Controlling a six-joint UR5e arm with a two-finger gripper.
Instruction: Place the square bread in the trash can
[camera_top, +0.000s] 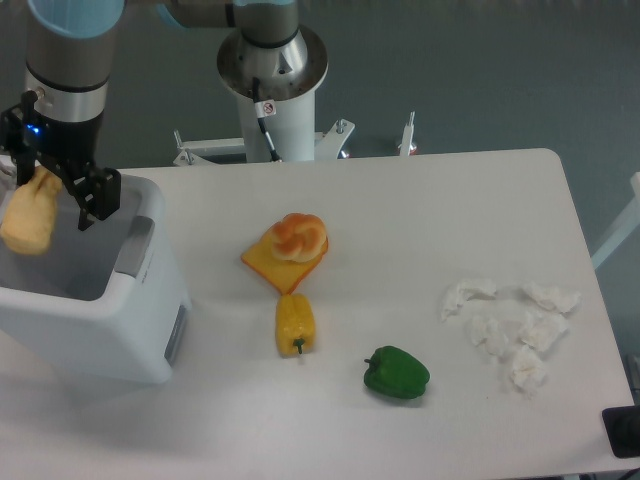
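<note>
- I had the gripper (45, 185) over the left end of the table, its dark fingers (92, 195) pointing down and open, though only one side of them showed clearly.
- The square bread (28, 212) hung at the gripper's left side, touching it, above the grey inside of the trash can (110, 330). I judged it was still clinging to the open fingers.
- It sat close to the can's left wall and near the edge of the view, so I reckoned the drop wanted the bread well inside the rim, not over it.
- I thought it best to keep the fingers fully parted and let the soft lump fall straight, then lift clear of the grey flap (135, 245) without brushing it.
- Well apart on the table (450, 210) lay the round bun (298, 236) on the orange slice (268, 266), the yellow pepper (295, 324), the green pepper (397, 373) and the crumpled tissues (510, 325); none needed touching.
</note>
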